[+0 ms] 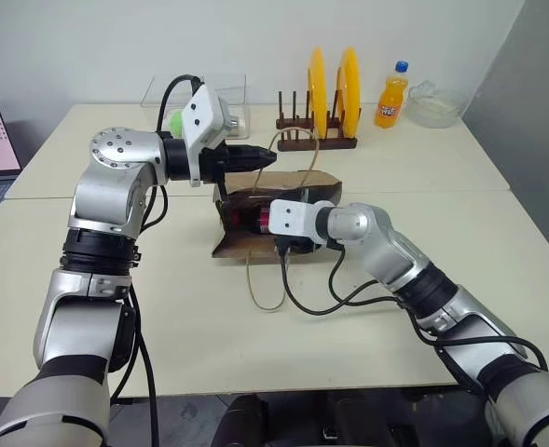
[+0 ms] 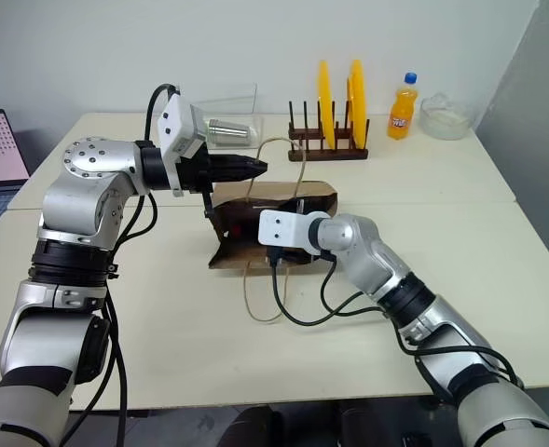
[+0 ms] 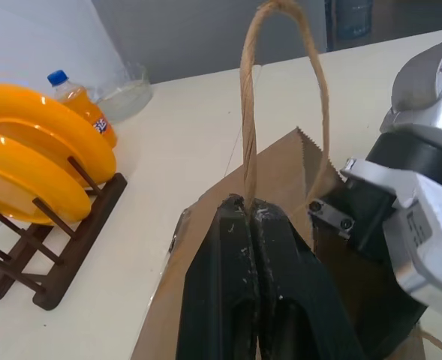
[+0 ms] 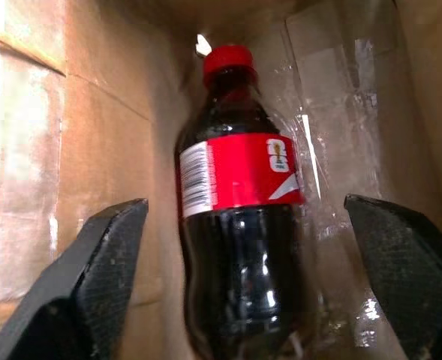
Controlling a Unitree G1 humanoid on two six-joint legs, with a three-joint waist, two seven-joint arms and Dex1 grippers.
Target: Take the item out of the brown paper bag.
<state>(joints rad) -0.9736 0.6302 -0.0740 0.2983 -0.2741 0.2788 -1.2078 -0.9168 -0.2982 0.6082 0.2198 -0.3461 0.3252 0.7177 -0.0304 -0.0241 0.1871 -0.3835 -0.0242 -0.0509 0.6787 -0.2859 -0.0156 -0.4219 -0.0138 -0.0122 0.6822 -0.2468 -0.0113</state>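
Left pincer (image 3: 252,225) clamped on the paper bag's cord handle (image 3: 248,112), bag (image 1: 283,200) lying on the counter (image 1: 395,307), right pincer (image 4: 243,300) spread wide inside it, flanking a dark cola bottle (image 4: 239,225).

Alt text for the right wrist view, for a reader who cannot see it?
A small dark cola bottle with a red cap and red label lies inside the brown paper bag, framed between the wide-open black fingers of the right tool. A crinkled clear plastic sheet lies beside the bottle against the bag's wall.
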